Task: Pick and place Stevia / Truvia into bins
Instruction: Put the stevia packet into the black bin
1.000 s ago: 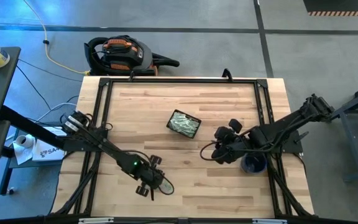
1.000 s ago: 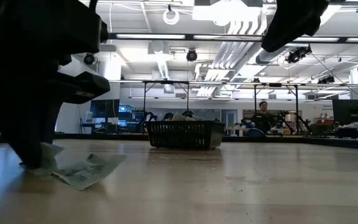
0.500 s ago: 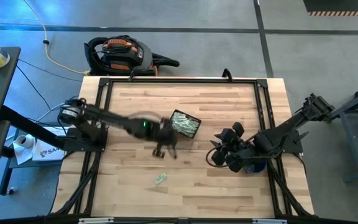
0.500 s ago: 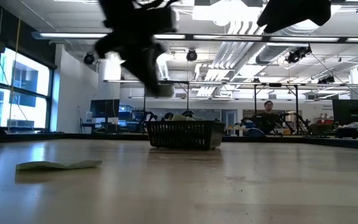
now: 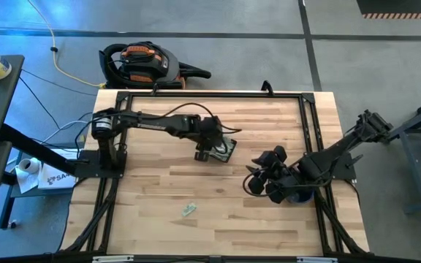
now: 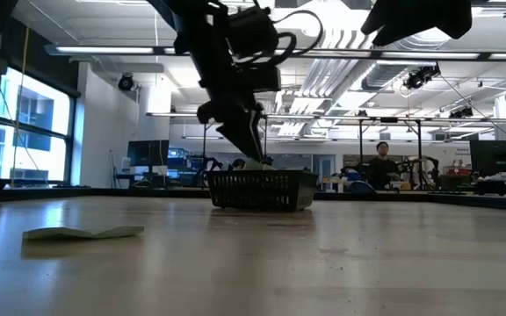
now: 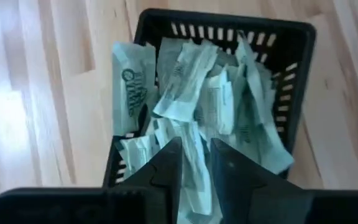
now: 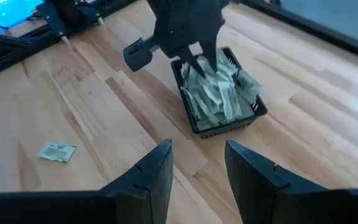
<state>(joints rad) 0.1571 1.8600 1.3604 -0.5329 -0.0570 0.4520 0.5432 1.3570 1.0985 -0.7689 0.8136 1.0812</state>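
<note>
The dark slatted basket [image 5: 224, 148] [image 6: 262, 189] [image 8: 224, 127] stands on the table a little beyond its middle, heaped with pale green sachets [image 7: 210, 99]. My left gripper [image 5: 205, 152] [image 7: 196, 155] hangs just above the basket's near-left part, fingers pointing down into the heap and a little apart. A sachet [image 7: 194, 186] shows in the gap between them. One loose sachet [image 5: 189, 210] [image 6: 82, 233] [image 8: 56, 151] lies flat on the table near the front. My right gripper [image 5: 256, 180] [image 8: 197, 165] waits open over the table's right side, with nothing between its fingers. My left gripper has a pale green sachet [image 7: 194, 186] in the gap between its fingers, above the heap in the basket. I cannot tell whether either finger touches it.
A dark blue mug [image 5: 299, 195] stands under the right arm near the table's right rail. Black frame rails [image 5: 123, 109] run along the table's edges. Bare wood lies between the basket and the loose sachet. A person [image 6: 379, 163] sits far off in the room.
My left gripper has risen from the sachets at the table's near edge. It has swung toward the far edge and to the right, and now hangs over the basket. One sachet has stayed behind, flat on the table.
</note>
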